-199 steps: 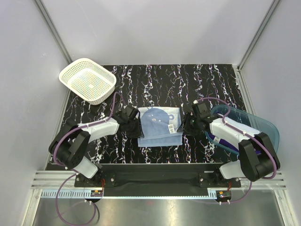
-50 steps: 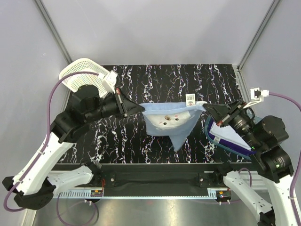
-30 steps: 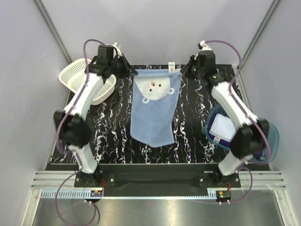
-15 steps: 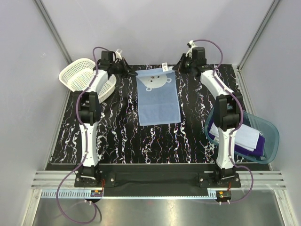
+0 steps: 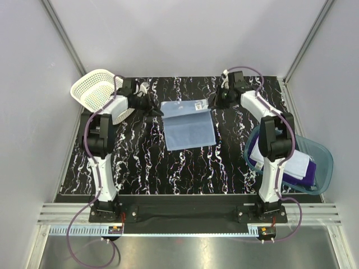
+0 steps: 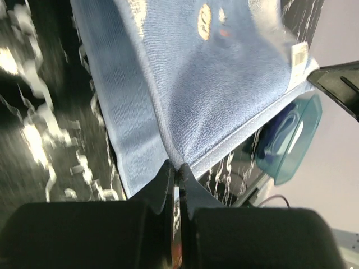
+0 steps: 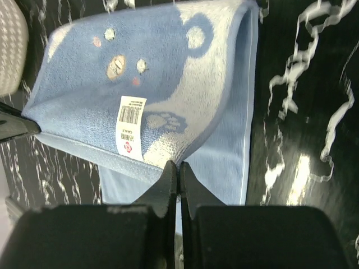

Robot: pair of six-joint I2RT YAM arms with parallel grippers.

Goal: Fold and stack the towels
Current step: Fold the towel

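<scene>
Pinching the upper corners of the light blue bear-print towel (image 5: 189,128), which lies at upper centre of the overhead frame, the left gripper (image 5: 154,109) and right gripper (image 5: 212,104), both clamped shut on cloth, should travel level together so edges meet squarely.

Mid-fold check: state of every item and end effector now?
Light blue bear-print cloth towel: far edge lifted, doubled over itself.
Left end effector: shut on its corner.
Right end effector: shut on its corner.
Translucent blue plastic tub: upright.
White cloth towel: in tub, on top.
Deep purple cloth towel: in tub, underneath.
White lattice plastic basket: upright.
</scene>
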